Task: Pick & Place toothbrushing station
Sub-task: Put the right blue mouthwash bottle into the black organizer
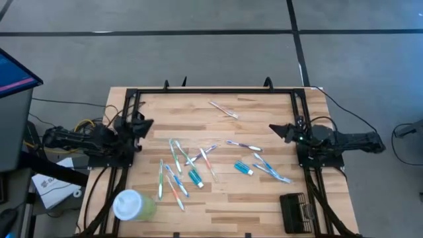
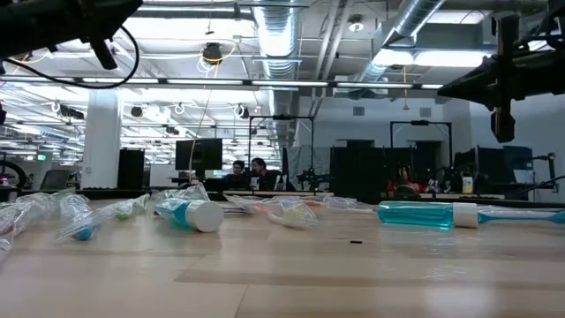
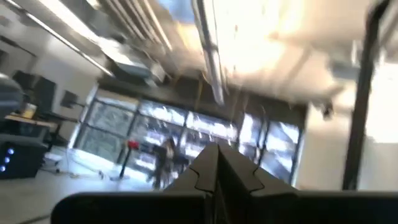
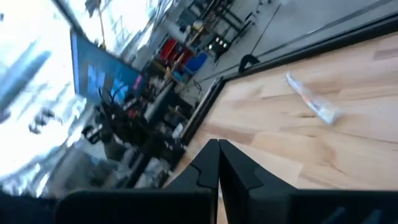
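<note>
Two black jointed arms, each ending in a dark pointed pincer (image 1: pixel 143 123) (image 1: pixel 276 129), trailing black cables.

Mid-table cluttered with toothbrushes (image 1: pixel 177 173) and tubes (image 1: pixel 243 169); toothbrushing station (image 1: pixel 295 213) by the near right edge, bare wood just left.

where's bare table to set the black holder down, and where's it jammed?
Bare wood: the back strip around the lone wrapped brush, and the front middle between the green cup and the black holder. Crowded: the centre, with the toothbrush pile and the teal tubes. Both grippers sit shut at the sides.
</note>
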Controlling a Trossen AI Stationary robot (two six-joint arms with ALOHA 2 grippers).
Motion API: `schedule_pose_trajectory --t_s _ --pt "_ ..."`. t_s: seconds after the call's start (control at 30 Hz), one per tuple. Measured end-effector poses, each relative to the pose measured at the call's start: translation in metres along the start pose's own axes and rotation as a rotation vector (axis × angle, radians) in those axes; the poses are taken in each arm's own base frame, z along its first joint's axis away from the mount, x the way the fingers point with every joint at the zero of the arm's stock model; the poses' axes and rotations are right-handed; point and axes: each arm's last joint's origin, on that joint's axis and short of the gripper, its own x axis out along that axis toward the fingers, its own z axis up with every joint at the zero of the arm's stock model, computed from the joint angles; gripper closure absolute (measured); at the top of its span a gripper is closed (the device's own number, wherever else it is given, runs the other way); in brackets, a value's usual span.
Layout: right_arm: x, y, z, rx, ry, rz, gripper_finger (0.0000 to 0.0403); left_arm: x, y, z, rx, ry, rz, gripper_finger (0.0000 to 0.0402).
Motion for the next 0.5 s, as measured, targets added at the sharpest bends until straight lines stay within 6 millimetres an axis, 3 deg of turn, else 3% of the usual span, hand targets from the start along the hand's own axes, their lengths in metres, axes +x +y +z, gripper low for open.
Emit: schedule_pose_trajectory --t_s 0.5 --pt "0.001 0.007 0.014 0.071 -0.174 0.032 0.0403 -0.001 0.004 0.009 -0.325 -0.132 0.151 0.0400"
